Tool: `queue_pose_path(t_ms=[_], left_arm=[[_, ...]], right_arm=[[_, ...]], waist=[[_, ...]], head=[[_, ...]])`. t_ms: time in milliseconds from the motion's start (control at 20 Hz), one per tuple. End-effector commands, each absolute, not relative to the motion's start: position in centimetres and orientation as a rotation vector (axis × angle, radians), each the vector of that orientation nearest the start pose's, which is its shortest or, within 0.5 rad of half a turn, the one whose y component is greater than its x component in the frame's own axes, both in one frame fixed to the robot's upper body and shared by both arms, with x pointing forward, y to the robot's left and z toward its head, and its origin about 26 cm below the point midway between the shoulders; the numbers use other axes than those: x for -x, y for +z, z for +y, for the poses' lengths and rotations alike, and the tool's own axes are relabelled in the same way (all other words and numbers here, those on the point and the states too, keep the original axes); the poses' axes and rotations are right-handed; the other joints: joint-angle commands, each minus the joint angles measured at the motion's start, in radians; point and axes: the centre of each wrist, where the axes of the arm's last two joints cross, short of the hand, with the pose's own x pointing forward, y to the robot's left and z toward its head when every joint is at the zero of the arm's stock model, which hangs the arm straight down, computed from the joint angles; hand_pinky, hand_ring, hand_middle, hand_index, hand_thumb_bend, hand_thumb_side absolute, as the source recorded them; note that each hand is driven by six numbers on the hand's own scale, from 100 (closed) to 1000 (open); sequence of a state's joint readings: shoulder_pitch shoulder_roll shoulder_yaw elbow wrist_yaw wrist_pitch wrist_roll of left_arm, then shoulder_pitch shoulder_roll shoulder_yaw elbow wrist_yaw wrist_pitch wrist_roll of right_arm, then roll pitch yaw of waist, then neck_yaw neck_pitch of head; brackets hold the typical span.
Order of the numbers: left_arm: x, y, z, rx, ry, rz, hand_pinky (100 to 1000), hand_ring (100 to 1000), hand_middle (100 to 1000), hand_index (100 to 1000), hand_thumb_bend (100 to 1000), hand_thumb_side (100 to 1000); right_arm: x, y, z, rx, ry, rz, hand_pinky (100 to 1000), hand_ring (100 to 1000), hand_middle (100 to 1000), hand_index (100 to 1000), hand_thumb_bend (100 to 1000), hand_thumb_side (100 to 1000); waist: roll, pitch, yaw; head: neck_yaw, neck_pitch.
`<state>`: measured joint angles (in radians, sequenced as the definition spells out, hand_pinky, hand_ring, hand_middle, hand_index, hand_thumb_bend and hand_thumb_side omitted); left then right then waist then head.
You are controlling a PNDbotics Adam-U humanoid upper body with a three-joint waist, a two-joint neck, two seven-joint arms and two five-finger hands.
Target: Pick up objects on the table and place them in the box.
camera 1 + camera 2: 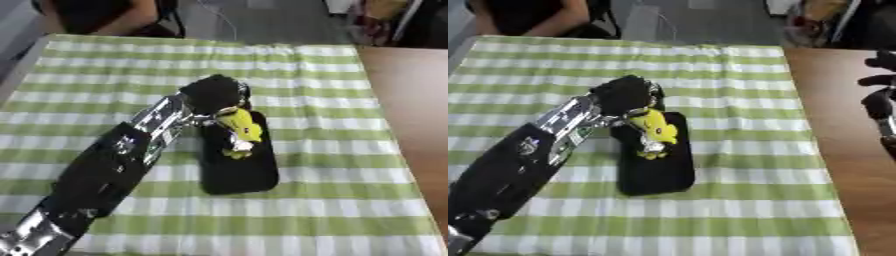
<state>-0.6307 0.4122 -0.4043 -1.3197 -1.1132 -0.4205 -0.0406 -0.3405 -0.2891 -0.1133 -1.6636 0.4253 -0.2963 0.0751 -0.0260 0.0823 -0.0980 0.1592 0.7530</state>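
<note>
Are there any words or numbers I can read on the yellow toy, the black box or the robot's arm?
None can be read.
Yellow toy: no writing shows.
Black box: plain, no label.
Left hand and its arm: pale marks, too blurred to read.
Checked tablecloth: only stripes.

Glossy black left arm point(105, 172), silver segments at wrist and elbow, black left robot hand point(213, 93), dark right robot hand point(878, 92)
</note>
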Motion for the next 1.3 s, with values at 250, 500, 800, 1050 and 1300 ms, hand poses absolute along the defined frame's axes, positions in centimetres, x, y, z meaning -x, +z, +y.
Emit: queue_pose_path(t_ms=[250, 500, 800, 1050, 1300], left_arm=[[-40.53, 12.76, 21.39, 1.135, 2.298, 2.322, 299, 366, 457, 530, 531, 971], [-40.49, 12.74, 21.32, 1.129, 2.241, 2.375, 487, 515, 602, 652, 511, 1000], [-40.48, 12.63, 21.33, 1.133, 2.193, 2.406, 572, 548, 629, 681, 508, 1000], [-40.50, 12.65, 21.35, 1.135, 2.185, 2.407, 590, 556, 636, 685, 510, 1000], [-40.40, 12.76, 21.15, 1.137, 2.185, 2.402, 604, 561, 639, 689, 513, 1000]], right_arm=[[-34.75, 15.02, -30.35, 0.608, 0.683, -2.199, 496, 672, 784, 926, 658, 1000], [-34.75, 15.03, -30.36, 0.608, 0.682, -2.200, 495, 672, 784, 926, 658, 1000], [-34.75, 15.04, -30.37, 0.608, 0.681, -2.200, 496, 672, 784, 926, 658, 1000], [-34.76, 15.05, -30.36, 0.608, 0.682, -2.200, 496, 672, 784, 926, 659, 1000], [-34.76, 15.04, -30.36, 0.608, 0.682, -2.200, 496, 672, 784, 926, 659, 1000]], waist=[[-0.002, -0.009, 0.001], [-0.002, -0.007, 0.000], [-0.002, -0.007, 0.000], [-0.003, -0.007, 0.001], [-0.003, -0.007, 0.001]], head=[[0.009, -0.007], [0.010, -0.008], [0.011, -0.009], [0.011, -0.009], [0.011, -0.010]])
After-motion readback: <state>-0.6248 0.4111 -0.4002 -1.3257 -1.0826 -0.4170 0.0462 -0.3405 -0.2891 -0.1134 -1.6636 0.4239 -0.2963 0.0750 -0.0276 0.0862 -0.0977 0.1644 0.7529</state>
